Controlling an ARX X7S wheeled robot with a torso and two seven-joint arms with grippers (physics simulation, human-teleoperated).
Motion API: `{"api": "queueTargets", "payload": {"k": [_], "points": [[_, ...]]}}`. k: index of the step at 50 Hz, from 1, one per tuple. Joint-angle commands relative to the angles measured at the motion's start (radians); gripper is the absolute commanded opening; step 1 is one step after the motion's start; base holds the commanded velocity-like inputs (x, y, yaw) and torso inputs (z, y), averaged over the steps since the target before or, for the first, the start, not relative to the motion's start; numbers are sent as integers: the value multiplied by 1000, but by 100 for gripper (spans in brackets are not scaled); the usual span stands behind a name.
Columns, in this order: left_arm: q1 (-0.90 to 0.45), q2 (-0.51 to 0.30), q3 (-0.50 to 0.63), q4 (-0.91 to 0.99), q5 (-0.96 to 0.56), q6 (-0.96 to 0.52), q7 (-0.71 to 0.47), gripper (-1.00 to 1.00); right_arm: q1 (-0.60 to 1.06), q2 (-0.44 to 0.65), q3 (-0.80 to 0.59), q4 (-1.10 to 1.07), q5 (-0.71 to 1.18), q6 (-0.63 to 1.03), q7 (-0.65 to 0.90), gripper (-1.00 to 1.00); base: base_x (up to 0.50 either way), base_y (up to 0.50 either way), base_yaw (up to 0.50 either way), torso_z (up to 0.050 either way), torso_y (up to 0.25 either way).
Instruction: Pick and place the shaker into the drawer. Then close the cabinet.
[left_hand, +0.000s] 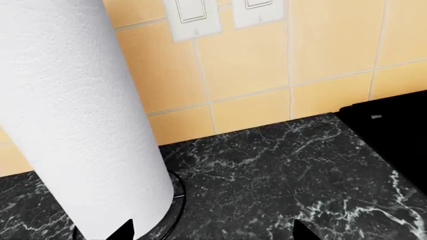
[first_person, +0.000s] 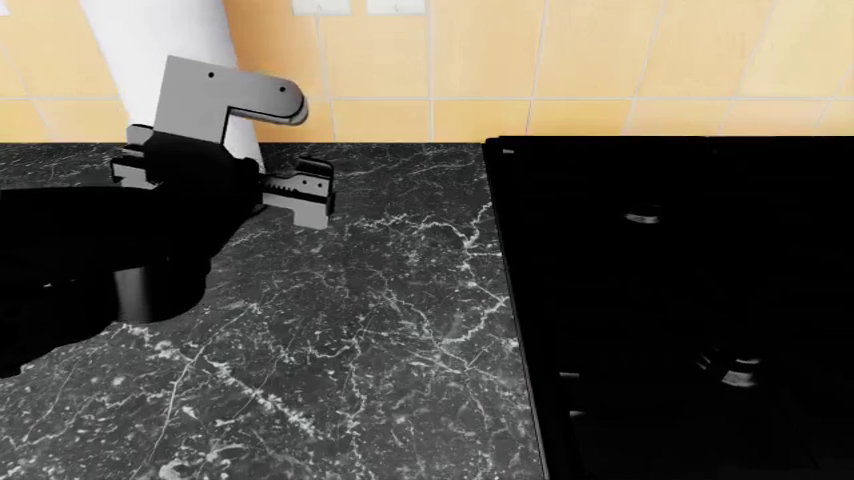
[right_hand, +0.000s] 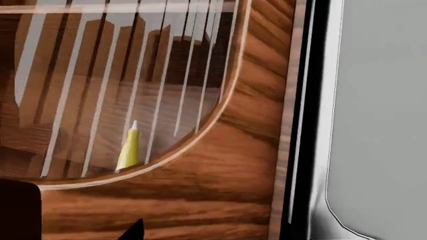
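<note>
Black marble countertop (first_person: 360, 330), tiled wall behind: left gripper (first_person: 296, 192), jaws parted and empty, beside paper-towel roll (left_hand: 73, 115); right gripper's opening cannot be told.

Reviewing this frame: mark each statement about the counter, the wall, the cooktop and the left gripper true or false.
1. A paper towel roll stands upright on the black marble counter. True.
2. The left gripper holds the shaker. False: nothing shows between its fingers, and no shaker is in view.
3. The wall behind the counter has yellow tiles. True.
4. A black cooktop lies left of the roll in the head view. False: it lies to the right.
5. White wall switches sit above the counter. True.
</note>
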Motion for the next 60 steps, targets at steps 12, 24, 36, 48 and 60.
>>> {"api": "queueTargets", "payload": {"k": [12,24,36,48,60], "points": [[22,-33,-13,13,5,23,21,100,-89,-60,-105,84,19,19,-12,100,7,2,4,1,0],[40,-38,-12,5,17,37,32,100,-72,-67,-143,184,-68,-3,-94,100,7,3,3,0,0],[51,-53,-16,9,17,43,34,100,-71,-50,-173,272,-146,-30,-142,100,6,1,3,0,0],[51,-57,-19,13,16,44,34,100,-79,-48,-193,286,-142,2,-113,100,5,1,0,0,0],[51,-65,-24,28,9,41,23,100,-82,-37,-214,312,-163,14,-98,100,5,0,0,0,0]]}}
